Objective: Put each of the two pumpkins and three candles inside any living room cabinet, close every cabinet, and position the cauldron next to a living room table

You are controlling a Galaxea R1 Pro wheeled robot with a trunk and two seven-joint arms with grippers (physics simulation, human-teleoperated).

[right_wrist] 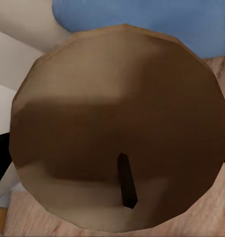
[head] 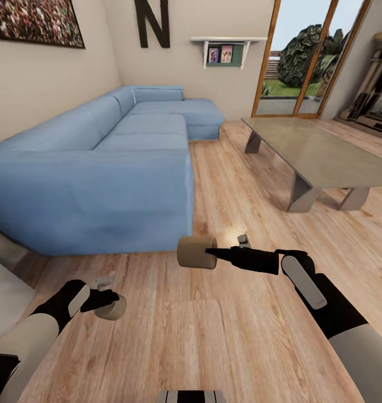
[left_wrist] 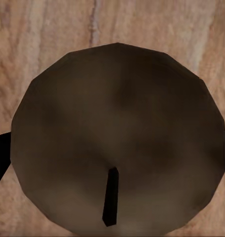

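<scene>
Left gripper [head: 104,301] jaws clenched on a tan candle [head: 112,308], right gripper [head: 213,253] jaws grasping another candle [head: 195,252] above the wood floor [head: 224,336], blue sofa [head: 101,168] behind, grey surface [head: 320,148] well apart.

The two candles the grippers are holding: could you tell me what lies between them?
Bare wood floor separates left candle from right candle, head view.

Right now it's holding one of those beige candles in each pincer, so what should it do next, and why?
Probably turn toward a cabinet. The left pincer grips a candle, the right pincer another candle, both above bare wood floor; ahead are the sofa and table.
</scene>
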